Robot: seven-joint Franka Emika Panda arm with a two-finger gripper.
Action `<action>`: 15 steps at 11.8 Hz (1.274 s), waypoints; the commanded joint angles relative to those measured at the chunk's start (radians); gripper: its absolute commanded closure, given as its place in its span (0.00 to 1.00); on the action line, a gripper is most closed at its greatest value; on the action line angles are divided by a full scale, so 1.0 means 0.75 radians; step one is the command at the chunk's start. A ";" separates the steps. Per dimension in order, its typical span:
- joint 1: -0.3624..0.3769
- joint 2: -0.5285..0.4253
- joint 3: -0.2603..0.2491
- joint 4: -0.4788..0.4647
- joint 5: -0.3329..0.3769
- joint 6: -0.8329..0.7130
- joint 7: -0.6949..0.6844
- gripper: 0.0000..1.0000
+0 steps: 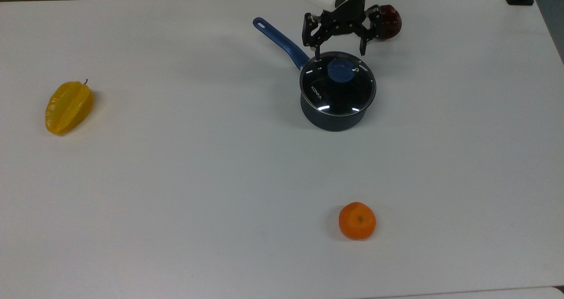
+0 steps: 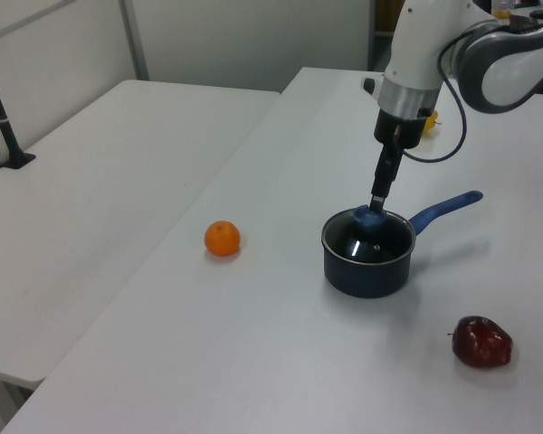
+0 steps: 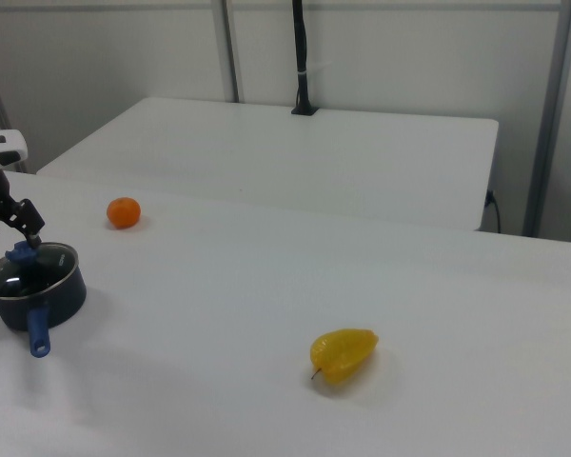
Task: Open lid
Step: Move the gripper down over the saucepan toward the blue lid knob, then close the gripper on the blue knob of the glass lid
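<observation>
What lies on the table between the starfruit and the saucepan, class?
Nothing: in the top view the white table is bare between the yellow starfruit and the saucepan. The orange sits well off that line.

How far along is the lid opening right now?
Done: the open claw hangs just above the round glass lid with the blue knob. In hand: nothing gripped yet. Left: close on the knob and lift; the lid sits on the dark saucepan.
</observation>
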 commanded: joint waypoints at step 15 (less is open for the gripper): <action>0.062 0.059 -0.015 -0.022 -0.190 0.112 0.193 0.62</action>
